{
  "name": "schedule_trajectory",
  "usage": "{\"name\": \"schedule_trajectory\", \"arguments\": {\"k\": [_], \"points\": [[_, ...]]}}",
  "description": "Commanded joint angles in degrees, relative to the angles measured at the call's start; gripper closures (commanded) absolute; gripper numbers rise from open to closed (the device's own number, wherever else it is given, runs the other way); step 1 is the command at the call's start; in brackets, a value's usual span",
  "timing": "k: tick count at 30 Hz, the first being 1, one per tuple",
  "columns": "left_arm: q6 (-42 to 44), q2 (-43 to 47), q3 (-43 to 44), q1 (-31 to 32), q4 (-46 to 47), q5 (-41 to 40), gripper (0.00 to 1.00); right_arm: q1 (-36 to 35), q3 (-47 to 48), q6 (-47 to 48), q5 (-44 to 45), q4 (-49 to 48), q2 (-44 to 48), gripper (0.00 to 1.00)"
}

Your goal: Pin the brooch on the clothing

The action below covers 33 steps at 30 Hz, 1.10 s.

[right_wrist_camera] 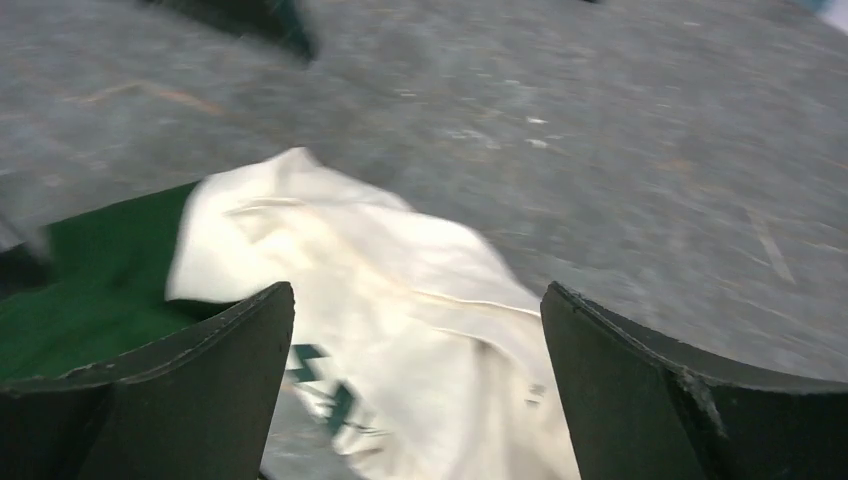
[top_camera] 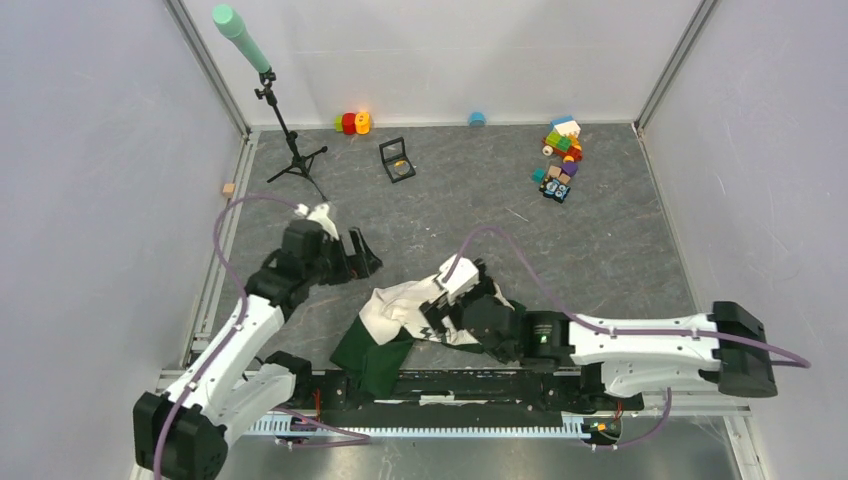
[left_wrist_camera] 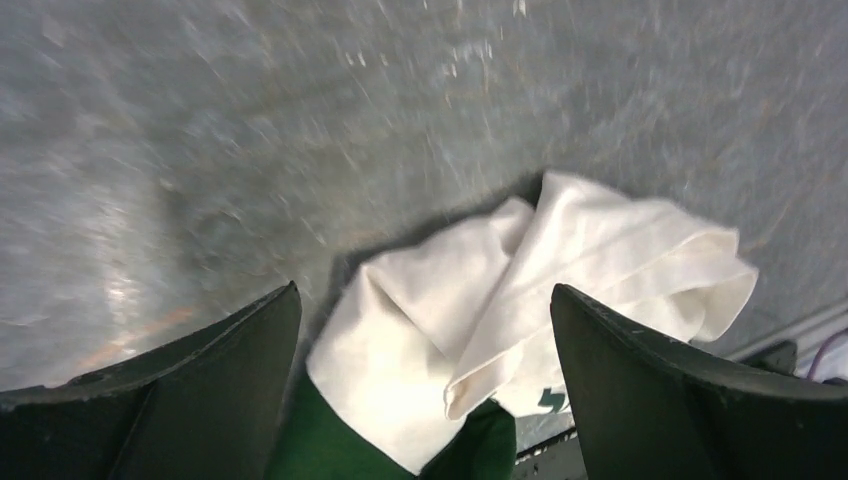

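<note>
The left gripper (top_camera: 362, 255) stood open, its two dark fingers (left_wrist_camera: 180, 390) spread wide with nothing between them. The shirt (top_camera: 385, 312) lay crumpled on the table (top_camera: 600, 230), ahead of and below this gripper and apart from its fingers. In the left wrist view the cream folds sat beyond the gap between the fingers, with a green sleeve (left_wrist_camera: 330, 440) nearest the camera.

The right gripper (top_camera: 437, 312) was also open, its fingers (right_wrist_camera: 170, 390) wide apart and poised directly over the shirt. Cream cloth with green print marks filled the space beneath the gap. Whether the fingertips touched the cloth could not be told. Green fabric lay out past the left finger.

The brooch (top_camera: 402, 169), a small dull disc, sat in an open black box (top_camera: 392, 148), well beyond both grippers toward the far wall and well apart from the shirt. A tripod (top_camera: 293, 160) stood beyond the left gripper. A heap of toy blocks (top_camera: 560, 160) lay far beyond the right gripper
</note>
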<state>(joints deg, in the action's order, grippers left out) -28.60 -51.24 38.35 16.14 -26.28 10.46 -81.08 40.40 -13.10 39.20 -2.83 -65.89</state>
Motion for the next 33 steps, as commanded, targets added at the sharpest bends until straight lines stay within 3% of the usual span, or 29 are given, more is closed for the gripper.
{"name": "schedule_trajectory", "arguments": {"k": [1, 8, 15, 18, 19, 23, 26, 30, 33], "points": [[-9.86, -1.13, -6.34, 10.62, 7.52, -8.16, 0.0, 5.93, -0.53, -1.36, 9.07, 14.49, 5.43, 0.02], [-15.31, -6.85, -11.33, 20.1, 9.84, -19.82, 0.0, 20.99, -10.51, -1.34, -6.84, 13.95, 10.88, 0.02], [-16.19, -9.04, -14.61, 20.73, 14.41, -20.76, 0.0, 24.92, -13.83, -0.46, -15.52, 6.1, 7.58, 0.02], [-16.0, -10.85, -15.57, 20.77, 17.62, -19.17, 0.05, 26.06, -12.3, 0.21, -17.75, 4.41, 3.08, 0.12], [-16.06, -11.41, -15.95, 20.77, 18.57, -18.86, 0.08, 26.31, -11.51, 0.49, -18.31, 4.32, 1.65, 0.25], [-15.87, -13.22, -17.29, 20.88, 22.27, -18.27, 0.41, 26.61, -7.94, 0.8, -18.9, 4.21, -2.98, 0.75], [-15.57, -13.28, -17.04, 20.86, 23.56, -17.88, 0.73, 26.69, -4.79, 0.92, -17.26, 5.33, -4.06, 0.99], [-14.06, -9.63, -13.16, 20.86, 21.8, -18.51, 0.96, 26.79, 1.22, 3.53, -12.04, 7.99, -3.28, 1.0], [-10.7, -5.89, -7.74, 20.78, 17.38, -20.5, 0.98, 26.88, 8.12, 7.62, -6.19, 10.72, -2.0, 1.0]]}}
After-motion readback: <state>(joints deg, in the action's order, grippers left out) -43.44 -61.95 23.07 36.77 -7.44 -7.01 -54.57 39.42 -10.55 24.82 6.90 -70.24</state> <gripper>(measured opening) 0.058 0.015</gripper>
